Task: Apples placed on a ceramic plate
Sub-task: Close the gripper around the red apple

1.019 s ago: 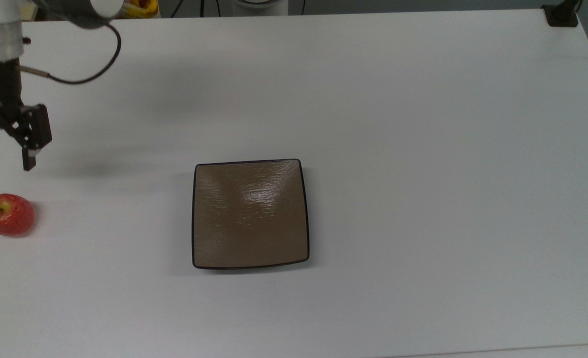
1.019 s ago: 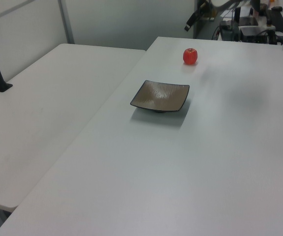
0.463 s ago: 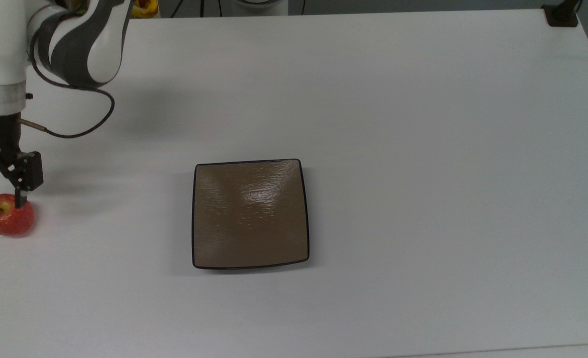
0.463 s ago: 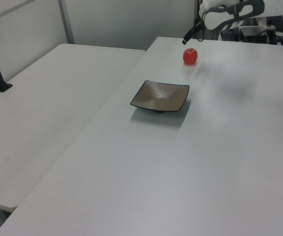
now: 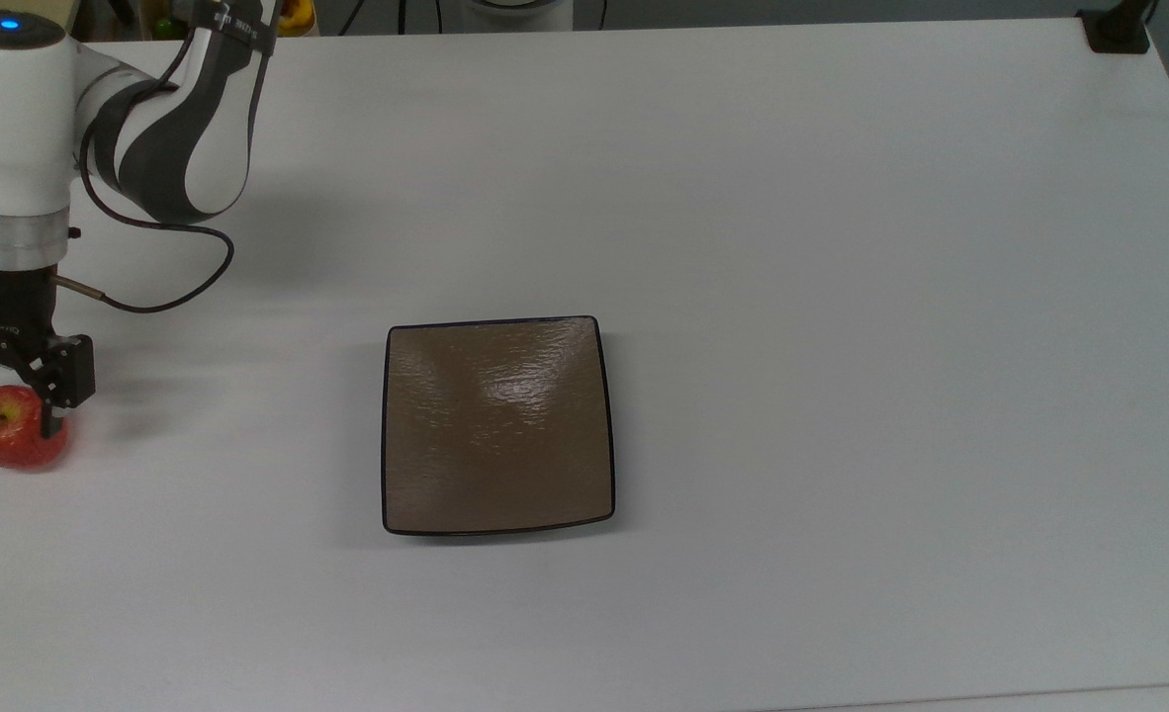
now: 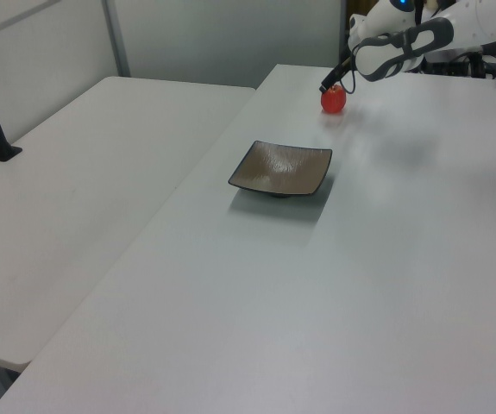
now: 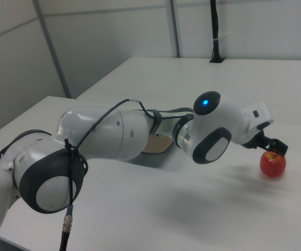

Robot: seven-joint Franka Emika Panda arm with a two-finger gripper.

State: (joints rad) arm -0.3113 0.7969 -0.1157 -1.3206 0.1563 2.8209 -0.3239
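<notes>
The apple (image 5: 13, 427) is small, round and glossy red with fine speckles, a yellow-green dimple on top and a short stem. It sits on the white table (image 5: 792, 247) at the top view's far left edge, well apart from the plate (image 5: 497, 425). In the left view it lies at the far end of the table (image 6: 403, 285), beyond the plate (image 6: 280, 168); in the right view the apple (image 7: 272, 164) is at the right, on bare tabletop.

The plate is square, shallow and glossy brown-taupe, with a thin dark rim and rounded corners, much wider than the apple, and holds nothing.

The gripper (image 5: 1, 396) hangs over the apple with its fingers spread apart, one finger (image 5: 53, 415) down beside the apple's right flank in the top view. Whether it touches the skin cannot be told.
</notes>
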